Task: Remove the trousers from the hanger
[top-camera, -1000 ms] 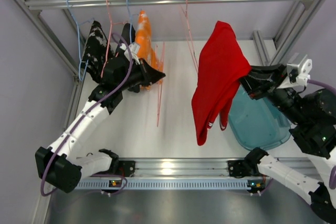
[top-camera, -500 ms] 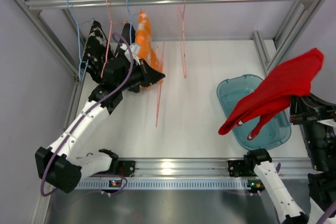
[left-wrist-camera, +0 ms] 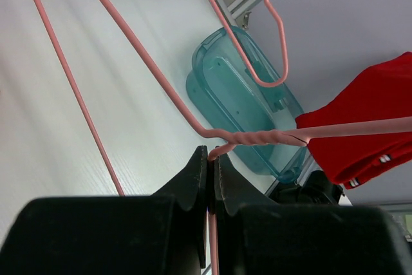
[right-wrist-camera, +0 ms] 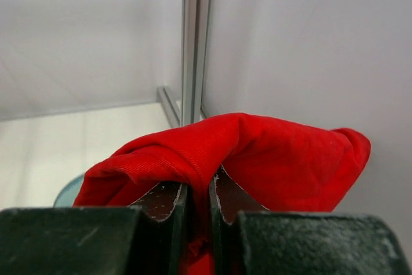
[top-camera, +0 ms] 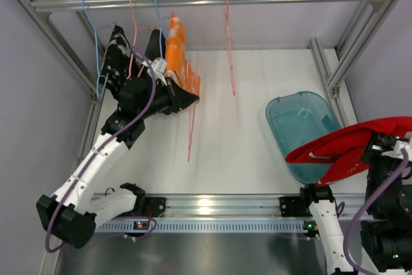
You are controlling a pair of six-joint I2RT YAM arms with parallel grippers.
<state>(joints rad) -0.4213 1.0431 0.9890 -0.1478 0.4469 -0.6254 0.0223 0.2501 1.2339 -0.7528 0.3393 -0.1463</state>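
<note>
Roughly halfway, by the looks of it: the bright red cloth trousers (top-camera: 347,149) are off the rail and pinched in the right gripper (right-wrist-camera: 198,190) near right by the teal plastic tub (top-camera: 297,123), while the orange white-marked trousers (top-camera: 177,49) hang far left beside the left gripper (left-wrist-camera: 210,160), which is clamped on a thin pink wire hanger (left-wrist-camera: 257,138).

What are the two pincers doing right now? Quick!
Left pincer: closed, pinching the pink hanger.
Right pincer: closed, holding the red trousers.

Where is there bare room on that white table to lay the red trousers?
Bare white table lies between the pink hangers and the teal tub, whose inside also looks empty. Back left is crowded: hangers, orange trousers, left claw.
</note>
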